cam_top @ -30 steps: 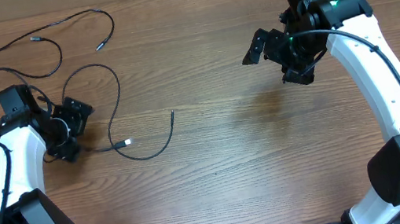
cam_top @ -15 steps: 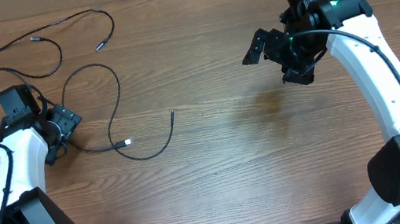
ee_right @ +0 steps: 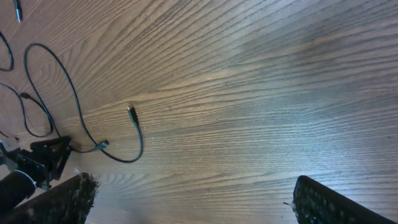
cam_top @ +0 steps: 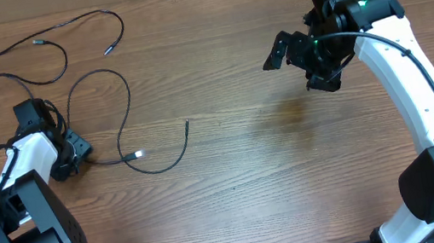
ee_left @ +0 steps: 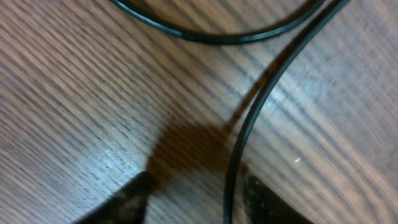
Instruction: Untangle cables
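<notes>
Thin black cables lie at the table's left. One long cable (cam_top: 107, 50) snakes along the far left edge. A second cable (cam_top: 139, 155) loops from my left gripper toward the middle and also shows in the right wrist view (ee_right: 142, 140). My left gripper (cam_top: 75, 151) is low on the table and open. In the left wrist view its jaws (ee_left: 196, 202) straddle a cable strand (ee_left: 249, 118) that runs close to the right finger, and another strand (ee_left: 217, 38) curves past above. My right gripper (cam_top: 292, 50) is open and empty, held high over bare wood at the right (ee_right: 202, 202).
The wooden table (cam_top: 257, 158) stretches between the two arms. Thicker black wires run along both white arms. The table's far edge is close behind the long cable.
My left gripper has dropped low over the looped cable, with the arm swung round. The right arm has not moved.
</notes>
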You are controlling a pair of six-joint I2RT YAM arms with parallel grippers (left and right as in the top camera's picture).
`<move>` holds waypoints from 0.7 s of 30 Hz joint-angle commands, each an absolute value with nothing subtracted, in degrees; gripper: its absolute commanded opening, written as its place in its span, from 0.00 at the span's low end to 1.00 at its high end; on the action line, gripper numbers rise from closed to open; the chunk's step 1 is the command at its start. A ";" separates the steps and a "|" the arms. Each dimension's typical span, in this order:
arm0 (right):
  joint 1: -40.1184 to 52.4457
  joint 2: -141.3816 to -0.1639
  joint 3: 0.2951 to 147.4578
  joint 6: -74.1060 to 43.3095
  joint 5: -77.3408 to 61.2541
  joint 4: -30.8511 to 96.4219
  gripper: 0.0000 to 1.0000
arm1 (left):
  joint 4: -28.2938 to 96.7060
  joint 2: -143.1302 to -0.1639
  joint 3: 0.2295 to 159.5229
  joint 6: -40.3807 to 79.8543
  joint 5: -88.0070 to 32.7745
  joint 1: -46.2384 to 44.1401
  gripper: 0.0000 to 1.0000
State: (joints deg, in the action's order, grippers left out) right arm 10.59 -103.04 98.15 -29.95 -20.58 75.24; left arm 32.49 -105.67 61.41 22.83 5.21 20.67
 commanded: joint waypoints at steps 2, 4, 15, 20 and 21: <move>10.52 -102.41 99.07 -29.71 -20.45 75.11 1.00 | 32.10 -106.83 60.86 21.82 3.42 20.60 0.22; 10.52 -102.41 99.07 -29.71 -20.45 75.11 1.00 | 32.08 -106.83 60.84 21.87 0.93 20.60 0.11; 10.52 -102.41 99.07 -29.71 -20.45 75.09 1.00 | 32.25 -106.83 60.86 23.05 -14.44 20.60 0.04; 10.52 -102.41 99.07 -29.71 -20.45 75.09 1.00 | 32.29 -106.80 60.97 21.71 -14.50 20.60 0.04; 10.52 -102.41 99.07 -29.71 -20.45 75.11 1.00 | 32.29 -106.78 61.04 20.86 -14.52 20.60 0.04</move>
